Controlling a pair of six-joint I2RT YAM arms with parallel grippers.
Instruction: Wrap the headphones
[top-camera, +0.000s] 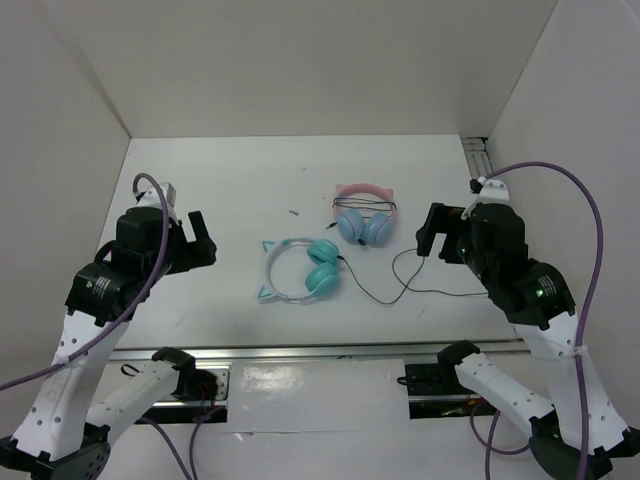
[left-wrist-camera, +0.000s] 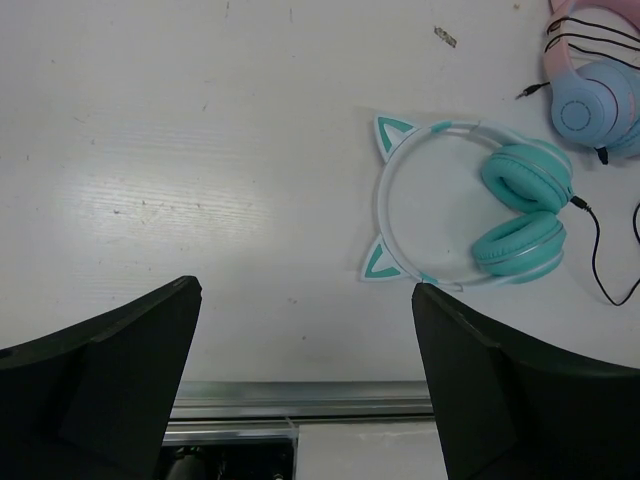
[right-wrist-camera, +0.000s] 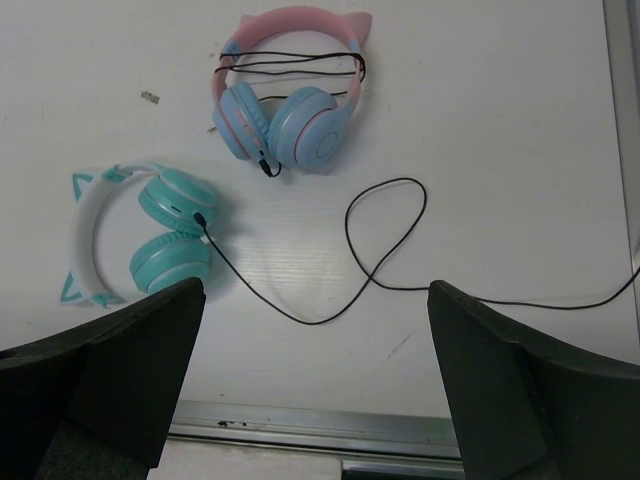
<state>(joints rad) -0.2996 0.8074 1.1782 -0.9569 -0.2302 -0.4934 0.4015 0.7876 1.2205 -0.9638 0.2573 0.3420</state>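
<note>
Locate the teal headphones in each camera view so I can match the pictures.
Top view: the teal headphones lie near the picture's centre.
Left wrist: right of centre, at mid-height.
Right wrist: by the left edge, at mid-height.
Shared landmark: the pink headphones, up and right of the teal pair in every view.

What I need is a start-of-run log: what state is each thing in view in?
teal headphones: lying flat on the table, not wrapped.
black cable: plugged into a teal cup, trailing loose in a loop on the table.
pink headphones: lying flat, cable wound across the headband.
left tool: open, empty, above the table.
right tool: open, empty, above the table.
</note>
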